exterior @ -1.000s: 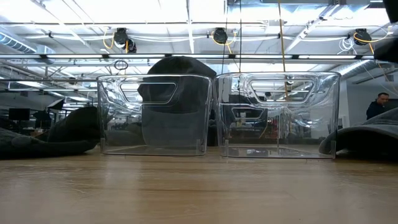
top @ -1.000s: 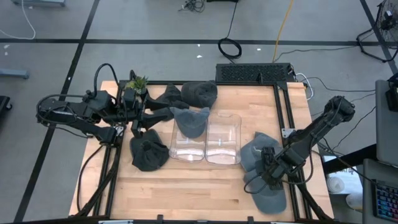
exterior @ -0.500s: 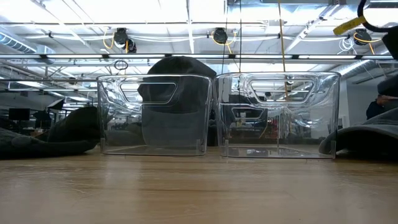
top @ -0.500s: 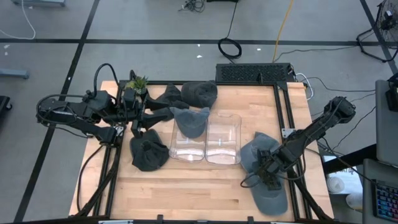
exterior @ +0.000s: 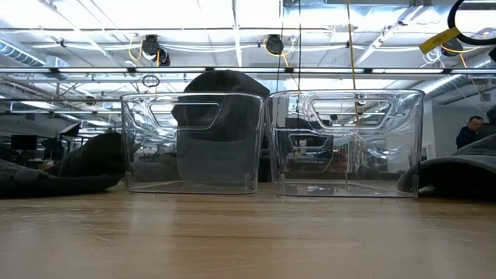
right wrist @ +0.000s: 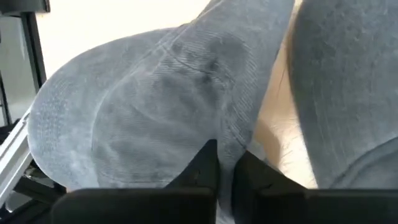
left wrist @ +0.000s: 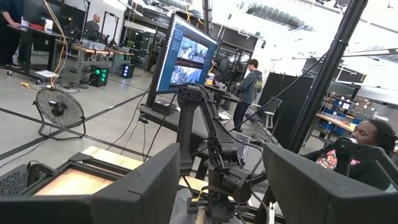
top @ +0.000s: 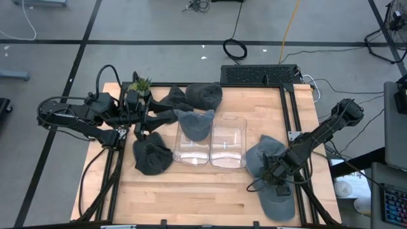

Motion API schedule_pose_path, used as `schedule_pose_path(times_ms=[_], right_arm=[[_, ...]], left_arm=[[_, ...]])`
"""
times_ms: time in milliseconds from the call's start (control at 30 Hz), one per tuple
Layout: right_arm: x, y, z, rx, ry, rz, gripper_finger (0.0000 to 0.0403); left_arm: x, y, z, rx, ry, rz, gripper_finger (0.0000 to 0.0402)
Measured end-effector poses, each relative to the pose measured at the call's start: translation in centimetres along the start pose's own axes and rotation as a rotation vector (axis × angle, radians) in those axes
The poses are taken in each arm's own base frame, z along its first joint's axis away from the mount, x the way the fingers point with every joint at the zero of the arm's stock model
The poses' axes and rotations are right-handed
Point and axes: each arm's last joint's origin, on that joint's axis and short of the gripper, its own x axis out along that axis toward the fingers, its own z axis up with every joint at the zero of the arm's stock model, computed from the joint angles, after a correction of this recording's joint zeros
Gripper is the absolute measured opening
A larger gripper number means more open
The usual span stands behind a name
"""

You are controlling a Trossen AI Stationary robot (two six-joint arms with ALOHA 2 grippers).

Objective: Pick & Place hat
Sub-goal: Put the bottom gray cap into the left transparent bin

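Two grey hats are lying at the counter's point(top: 191, 191) right edge, and the right gripper point(top: 275, 176) is sitting down on them. Its fingers point(right wrist: 205, 165) are pressing together, pinching a fold of the grey hat point(right wrist: 155, 106) near the seam; the second grey hat point(right wrist: 348, 81) is lying just beside it, bare wood showing between them. From above, one grey hat point(top: 278, 202) is lying near the front corner and the other point(top: 257, 156) is touching the right bin.

Two clear bins are standing side by side mid-counter, touching: the left bin point(top: 191, 146) is holding a dark hat point(top: 194, 124) draped over its far rim, and the right bin point(top: 229, 143) is showing nothing inside. In the low view the dark hat point(exterior: 221, 93) is rising above the left bin point(exterior: 190, 143).

Further left, a dark hat point(top: 152, 158) is lying on the counter beside the left bin. At the far edge, two more dark hats point(top: 203, 95) are lying near a small green plant point(top: 140, 84).

The left gripper point(top: 147, 121) is waiting at the left side, fingers point(left wrist: 130, 186) spread with nothing between them. People are sitting and standing in the room beyond.
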Motion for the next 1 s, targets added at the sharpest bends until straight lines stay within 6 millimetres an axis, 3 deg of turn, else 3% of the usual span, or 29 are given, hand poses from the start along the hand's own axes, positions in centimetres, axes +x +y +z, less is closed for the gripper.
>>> schedule_pose_path(times_ms=[300, 700, 1000], right_arm=[[-1.8, 0.8, 0.1, 0.054, -0.020, 0.045, 0.0002], [-9.2, 3.7, 0.4, 0.070, -0.052, 0.111, 0.0001], [-14.0, 4.5, 0.6, 0.103, -0.074, 0.111, 0.0000]], left_arm=[[0.0, 0.0, 0.0, 0.000, 0.000, 0.000, 0.0239], [0.0, 0.2, 0.1, 0.001, -0.005, 0.010, 0.0239], [0.1, 0.8, 0.4, -0.071, -0.024, 0.036, 0.0239]])
